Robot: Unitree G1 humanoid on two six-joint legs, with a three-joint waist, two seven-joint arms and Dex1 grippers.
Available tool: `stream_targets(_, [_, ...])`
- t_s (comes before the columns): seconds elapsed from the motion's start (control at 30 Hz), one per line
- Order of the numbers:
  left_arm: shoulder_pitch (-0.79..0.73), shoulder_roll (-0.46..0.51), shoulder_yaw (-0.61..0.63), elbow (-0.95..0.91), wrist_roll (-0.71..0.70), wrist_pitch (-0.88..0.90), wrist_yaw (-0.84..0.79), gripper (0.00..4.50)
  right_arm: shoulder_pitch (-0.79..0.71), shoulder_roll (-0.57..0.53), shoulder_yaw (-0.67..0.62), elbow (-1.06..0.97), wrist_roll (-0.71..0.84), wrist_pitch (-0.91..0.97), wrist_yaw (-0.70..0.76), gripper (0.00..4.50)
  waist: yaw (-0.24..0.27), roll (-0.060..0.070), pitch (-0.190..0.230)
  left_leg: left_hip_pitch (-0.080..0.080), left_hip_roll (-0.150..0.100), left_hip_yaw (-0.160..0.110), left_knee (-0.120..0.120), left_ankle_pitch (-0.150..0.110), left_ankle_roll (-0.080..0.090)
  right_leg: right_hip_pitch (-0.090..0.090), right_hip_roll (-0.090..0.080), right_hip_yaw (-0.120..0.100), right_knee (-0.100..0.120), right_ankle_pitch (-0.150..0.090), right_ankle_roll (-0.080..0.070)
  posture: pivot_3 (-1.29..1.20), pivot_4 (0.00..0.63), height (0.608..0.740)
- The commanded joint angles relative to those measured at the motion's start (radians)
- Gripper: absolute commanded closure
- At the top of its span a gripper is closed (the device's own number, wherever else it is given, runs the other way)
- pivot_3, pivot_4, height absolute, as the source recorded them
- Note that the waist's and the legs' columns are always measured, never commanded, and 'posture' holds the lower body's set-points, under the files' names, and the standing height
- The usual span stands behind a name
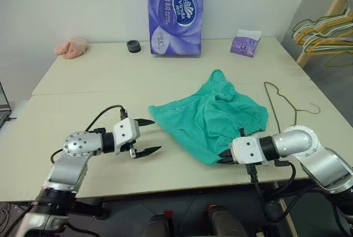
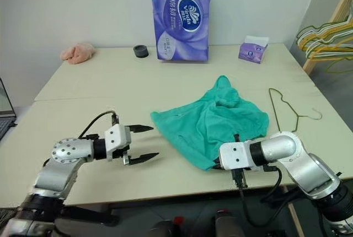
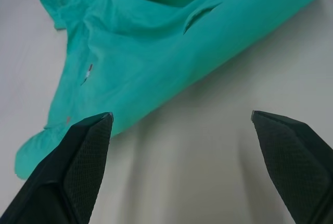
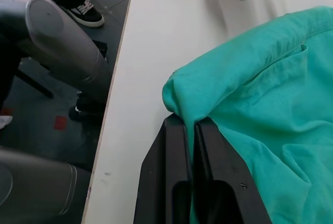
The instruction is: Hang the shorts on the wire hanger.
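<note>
1. left eye view: your shorts (image 1: 212, 117) lie crumpled on the cream table (image 1: 83, 82), mid-table toward the near edge. the wire hanger (image 1: 281, 104) lies flat just to their right, apart from the cloth. your left gripper (image 1: 145, 136) sits just left of the shorts with its jaws spread wide, nothing between them. your right gripper (image 1: 225, 159) is at the shorts' near right corner.
2. far side of the table: a purple tissue pack (image 1: 175, 14), a small purple box (image 1: 245, 43), a black roll (image 1: 133, 46) and a pink cloth lump (image 1: 72, 47).
3. left wrist view: your two black fingers (image 3: 83, 156) stand far apart over bare table, the shorts' edge just past them.
4. right wrist view: your right gripper's fingers (image 4: 171, 172) are pinched together on a fold of the shorts' edge, near the table's edge.
</note>
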Motion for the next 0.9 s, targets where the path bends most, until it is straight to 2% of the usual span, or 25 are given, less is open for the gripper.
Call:
stream_targets(0.03, [-0.063, -0.033, -0.017, 0.090, 0.077, -0.166, 0.072, 0.00, -0.003, -0.019, -0.054, -0.065, 0.050, 0.036, 0.004, 4.48, -0.001, 0.000, 0.000, 0.000, 0.000, 0.000, 0.000, 0.000, 0.000, 0.000, 0.000, 0.000, 0.000, 0.000, 0.000, -0.20, 0.106, 0.740])
stream_targets(0.33, [-0.231, -0.066, -0.052, 0.379, 0.233, -0.420, 0.236, 0.00, 0.044, -0.060, -0.083, -0.125, 0.058, 0.057, -0.006, 4.48, -0.006, -0.001, 0.000, 0.000, 0.000, 0.001, 0.000, 0.000, 0.000, 0.000, 0.000, -0.001, 0.000, 0.000, 0.001, -0.23, 0.112, 0.740])
stream_targets(0.67, [-0.334, -0.084, -0.163, 0.593, 0.423, -0.536, 0.368, 0.00, 0.048, -0.064, -0.124, -0.157, 0.105, 0.087, -0.017, 4.48, -0.017, -0.003, 0.002, 0.000, 0.000, 0.002, 0.001, 0.000, 0.000, 0.000, 0.000, -0.002, 0.000, 0.002, 0.003, -0.24, 0.116, 0.740])
stream_targets(0.77, [-0.376, -0.091, -0.193, 0.662, 0.494, -0.561, 0.450, 0.65, 0.044, -0.065, -0.141, -0.169, 0.131, 0.102, -0.019, 4.50, -0.019, -0.003, 0.002, 0.000, 0.000, 0.002, 0.001, 0.000, 0.000, 0.000, 0.000, -0.002, 0.000, 0.002, 0.004, -0.25, 0.116, 0.740])
stream_targets(0.9, [-0.426, -0.099, -0.228, 0.730, 0.554, -0.586, 0.528, 1.91, 0.049, -0.074, -0.149, -0.180, 0.140, 0.107, -0.018, 4.50, -0.028, -0.004, 0.002, 0.000, 0.000, 0.002, 0.001, 0.000, 0.000, 0.000, 0.000, -0.002, 0.000, 0.003, 0.005, -0.26, 0.117, 0.740])
